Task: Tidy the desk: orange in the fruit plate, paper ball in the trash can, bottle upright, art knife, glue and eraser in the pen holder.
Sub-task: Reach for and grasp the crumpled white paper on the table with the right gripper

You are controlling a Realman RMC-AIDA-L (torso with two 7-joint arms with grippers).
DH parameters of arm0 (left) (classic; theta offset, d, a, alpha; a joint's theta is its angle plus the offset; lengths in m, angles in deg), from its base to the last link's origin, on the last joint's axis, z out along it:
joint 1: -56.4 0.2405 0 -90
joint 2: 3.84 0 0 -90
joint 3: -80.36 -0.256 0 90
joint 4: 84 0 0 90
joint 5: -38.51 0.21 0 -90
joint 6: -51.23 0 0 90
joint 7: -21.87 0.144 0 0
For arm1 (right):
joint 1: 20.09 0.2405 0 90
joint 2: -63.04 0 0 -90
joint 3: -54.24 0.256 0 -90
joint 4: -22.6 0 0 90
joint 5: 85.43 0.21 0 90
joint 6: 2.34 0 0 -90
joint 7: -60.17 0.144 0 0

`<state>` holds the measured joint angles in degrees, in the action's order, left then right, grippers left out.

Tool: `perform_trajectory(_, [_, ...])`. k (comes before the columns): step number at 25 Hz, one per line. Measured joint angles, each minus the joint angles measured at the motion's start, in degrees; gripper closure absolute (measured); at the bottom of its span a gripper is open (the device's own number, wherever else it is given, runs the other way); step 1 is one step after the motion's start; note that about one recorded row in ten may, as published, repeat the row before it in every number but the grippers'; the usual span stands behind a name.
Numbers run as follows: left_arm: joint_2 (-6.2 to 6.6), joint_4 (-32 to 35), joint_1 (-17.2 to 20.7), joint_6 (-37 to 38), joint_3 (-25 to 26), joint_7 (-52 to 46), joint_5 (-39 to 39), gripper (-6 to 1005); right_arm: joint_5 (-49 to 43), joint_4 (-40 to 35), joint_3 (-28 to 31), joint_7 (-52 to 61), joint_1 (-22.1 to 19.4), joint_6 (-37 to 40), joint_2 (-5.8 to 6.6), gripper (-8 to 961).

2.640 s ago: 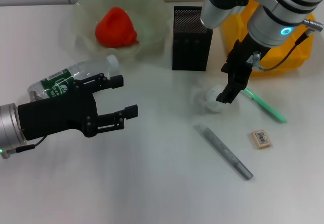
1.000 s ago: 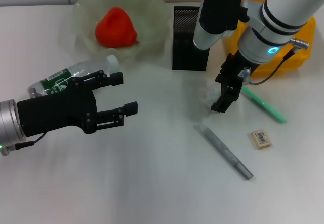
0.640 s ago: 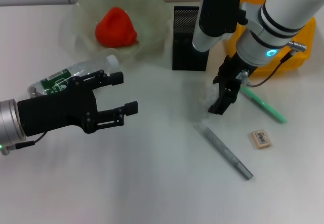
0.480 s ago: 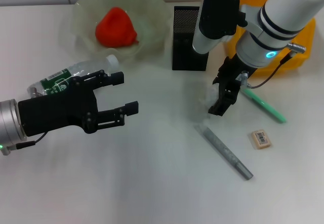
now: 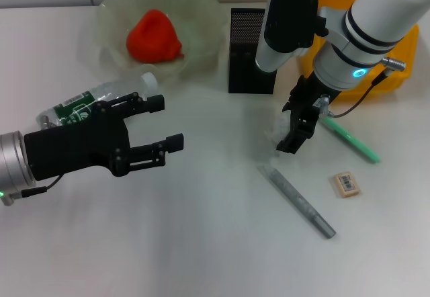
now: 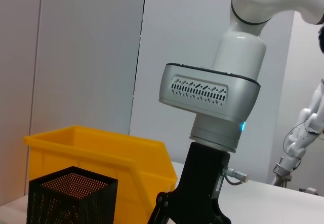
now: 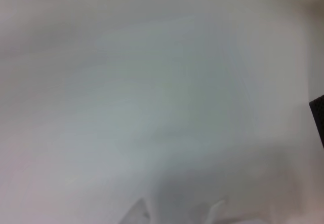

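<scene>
The grey art knife is seen lying nearest, just below the right gripper, with the eraser a little further to that gripper's right and the green glue stick slanting beside it. The right gripper is lowered onto the paper ball, which is mostly hidden behind the fingers; whether the ball is pinched cannot be told. Compared with a couple of seconds ago, the right gripper has been lowered a short way onto the ball, and over the last half second almost nothing has moved, so a grasp is judged to be in hand, not a lift. The left gripper is held spread wide and idle over the table, well apart from the right one, with the toppled bottle just behind it. Further back from the right gripper stand the black pen holder and the yellow trash can. The orange is already lying in the fruit plate.
</scene>
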<state>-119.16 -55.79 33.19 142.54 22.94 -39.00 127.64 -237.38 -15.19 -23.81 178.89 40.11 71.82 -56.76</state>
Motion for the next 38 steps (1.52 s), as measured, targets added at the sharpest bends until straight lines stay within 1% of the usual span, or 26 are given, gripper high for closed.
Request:
perform_trajectory(33, [0.11, 0.0, 0.0, -0.3, 0.0, 0.2, 0.1, 206, 0.0, 0.0, 0.0, 0.6, 0.1, 0.0, 0.00, 269])
perform_trajectory(38, [0.10, 0.0, 0.0, -0.3, 0.0, 0.2, 0.1, 206, 0.0, 0.0, 0.0, 0.6, 0.2, 0.2, 0.00, 387])
